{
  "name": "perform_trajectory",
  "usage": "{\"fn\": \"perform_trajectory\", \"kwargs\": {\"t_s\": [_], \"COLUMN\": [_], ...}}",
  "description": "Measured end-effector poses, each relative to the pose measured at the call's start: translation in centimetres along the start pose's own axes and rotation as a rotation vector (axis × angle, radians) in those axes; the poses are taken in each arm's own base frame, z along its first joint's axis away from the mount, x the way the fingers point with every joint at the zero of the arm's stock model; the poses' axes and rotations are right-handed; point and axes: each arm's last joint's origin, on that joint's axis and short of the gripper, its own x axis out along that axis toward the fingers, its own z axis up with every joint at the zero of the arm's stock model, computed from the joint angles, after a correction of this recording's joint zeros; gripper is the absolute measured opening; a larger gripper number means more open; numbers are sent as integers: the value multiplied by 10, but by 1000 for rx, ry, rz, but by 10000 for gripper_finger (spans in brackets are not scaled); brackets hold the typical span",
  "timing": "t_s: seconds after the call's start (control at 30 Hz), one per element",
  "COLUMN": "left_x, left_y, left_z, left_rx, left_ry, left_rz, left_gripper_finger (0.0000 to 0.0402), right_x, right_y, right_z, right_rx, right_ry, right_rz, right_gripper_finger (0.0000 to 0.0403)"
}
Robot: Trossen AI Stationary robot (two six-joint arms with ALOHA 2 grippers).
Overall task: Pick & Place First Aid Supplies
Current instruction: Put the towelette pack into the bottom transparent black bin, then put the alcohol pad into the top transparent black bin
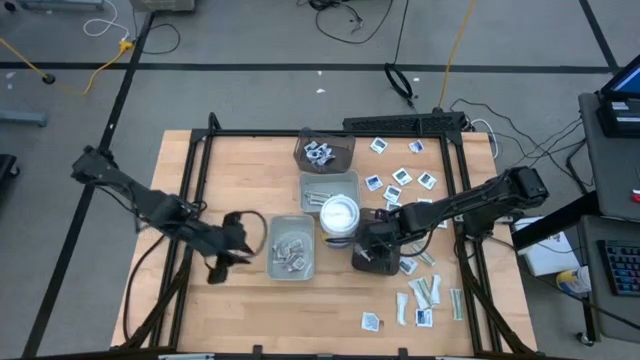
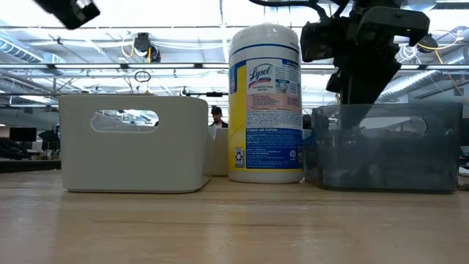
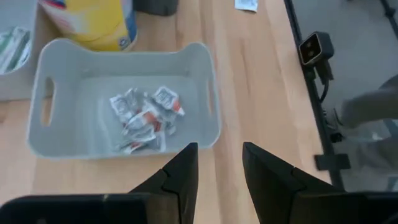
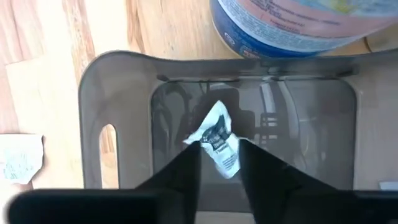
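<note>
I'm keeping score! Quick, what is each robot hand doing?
Left end effector: open, empty, beside the grey tray.
Right end effector: packet between its fingers over the dark tray.

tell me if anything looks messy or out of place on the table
Mostly the loose packets scattered across the table's right side, lying at all angles rather than sorted into trays. The packets in the light grey tray are a crumpled heap. The right end effector has a creased packet between its fingers over the dark tray.

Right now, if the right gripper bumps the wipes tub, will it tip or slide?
The wipes tub stands tall and narrow, so a high bump probably tips it. A low push likely slides it on the smooth table. The dark tray beside it might stop a fall.
</note>
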Motion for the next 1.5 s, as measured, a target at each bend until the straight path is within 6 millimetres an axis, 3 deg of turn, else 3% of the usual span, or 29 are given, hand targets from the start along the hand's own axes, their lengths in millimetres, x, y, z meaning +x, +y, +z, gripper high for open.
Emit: {"fn": "perform_trajectory", "kwargs": {"t_s": [0.17,0.3,0.47,0.67,0.77,0.9,1.3,1.5], "left_x": [-18,-28,-28,-11,2,11,9,9], "left_y": [24,43,61,70,74,83,111,120], "left_z": [-36,-61,-88,-111,-119,-123,-119,-120], "left_rx": [-11,-33,-67,-101,-99,-89,-21,-28], "left_ry": [-132,-318,-562,-742,-759,-732,-731,-727], "left_rz": [65,167,228,54,-20,18,227,220], "left_gripper_finger": [129,129,129,129,129,129,129,129], "right_x": [0,0,-1,-2,-2,-2,-2,-2], "right_y": [0,-2,0,2,2,3,14,20], "right_z": [1,4,14,18,18,18,13,10], "right_rx": [1,50,27,45,68,96,85,93], "right_ry": [-5,-60,-183,-234,-238,-236,-233,-227], "right_rz": [-1,-42,-82,-66,-62,-56,-37,-27], "right_gripper_finger": [161,197,215,214,213,215,216,211]}}
